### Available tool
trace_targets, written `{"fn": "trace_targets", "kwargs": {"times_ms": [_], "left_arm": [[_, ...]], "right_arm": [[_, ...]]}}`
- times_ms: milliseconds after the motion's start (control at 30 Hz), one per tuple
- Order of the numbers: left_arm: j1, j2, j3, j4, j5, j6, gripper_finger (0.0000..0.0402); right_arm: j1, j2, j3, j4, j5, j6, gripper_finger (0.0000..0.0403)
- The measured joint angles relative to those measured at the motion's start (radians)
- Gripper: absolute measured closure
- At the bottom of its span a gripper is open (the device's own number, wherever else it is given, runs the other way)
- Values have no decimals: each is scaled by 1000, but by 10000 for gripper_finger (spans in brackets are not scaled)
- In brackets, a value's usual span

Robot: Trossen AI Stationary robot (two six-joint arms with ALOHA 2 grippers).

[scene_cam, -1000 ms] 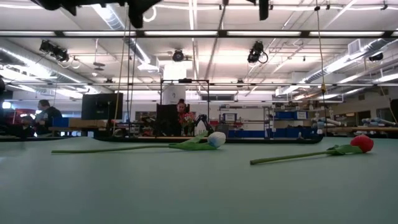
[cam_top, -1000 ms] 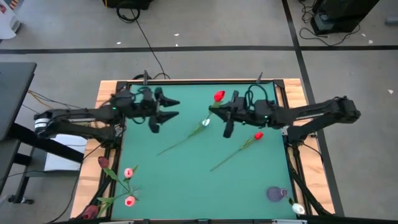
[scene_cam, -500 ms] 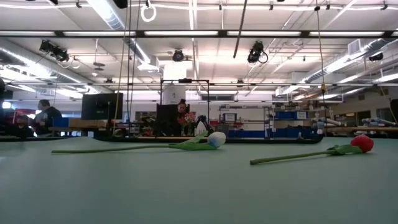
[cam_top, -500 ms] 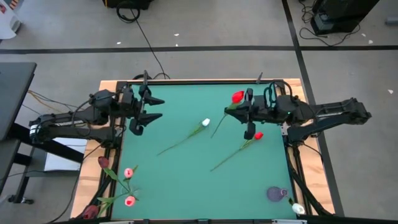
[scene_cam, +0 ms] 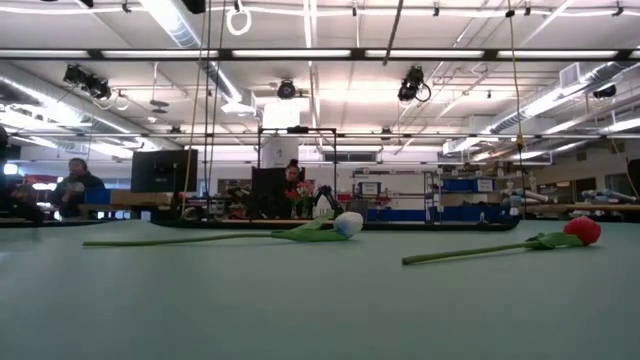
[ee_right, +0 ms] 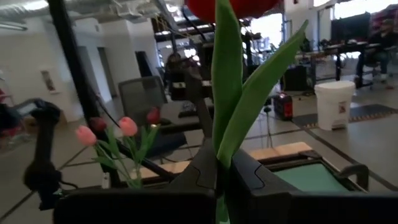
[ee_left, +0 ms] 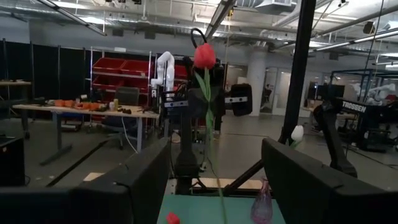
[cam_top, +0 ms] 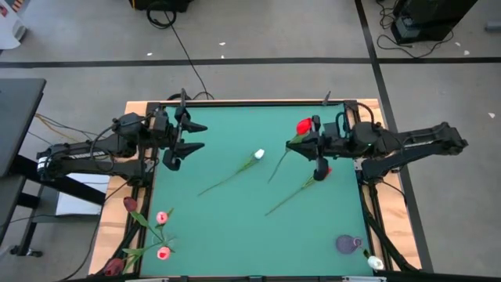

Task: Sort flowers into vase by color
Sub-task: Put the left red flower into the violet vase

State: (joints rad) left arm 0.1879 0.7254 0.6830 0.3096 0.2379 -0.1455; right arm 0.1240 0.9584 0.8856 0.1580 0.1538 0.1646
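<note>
The right gripper hangs over the far right part of the green table with its fingers pinched tight on the stem of a red tulip — the flower stands up out of the grip, its head showing toward the table's far edge in the high view and its green leaves filling the right wrist view. The left gripper waits over the far left part of the table, fingers spread wide and holding nothing.

Two flowers lie flat on the table. A white tulip rests near the middle, its long stem running toward the near left. A second red tulip lies just under the right gripper, its stem also slanting toward the near left.

Off the table's near left corner, a bunch of pink and dark red tulips stands together. At the near right corner sits a small purple vase, with another white flower head just beside it.
</note>
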Motion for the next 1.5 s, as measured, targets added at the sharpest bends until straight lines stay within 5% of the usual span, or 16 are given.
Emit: {"fn": "trace_targets", "kwargs": {"times_ms": [267, 500, 867, 1267, 1500], "left_arm": [[0, 0, 0, 0, 0, 0, 143], [0, 0, 0, 0, 0, 0, 143], [0, 1, 0, 0, 0, 0, 143], [0, 1, 0, 0, -1, 0, 143], [0, 1, 0, 0, -1, 0, 143]], "right_arm": [[28, -136, 0, -170, -102, 13, 387], [32, -306, 0, -434, -373, 172, 387], [63, -537, 2, -583, -714, 254, 387], [140, -557, -40, -637, -733, 204, 388], [206, -557, -150, -456, -738, 199, 388]]}}
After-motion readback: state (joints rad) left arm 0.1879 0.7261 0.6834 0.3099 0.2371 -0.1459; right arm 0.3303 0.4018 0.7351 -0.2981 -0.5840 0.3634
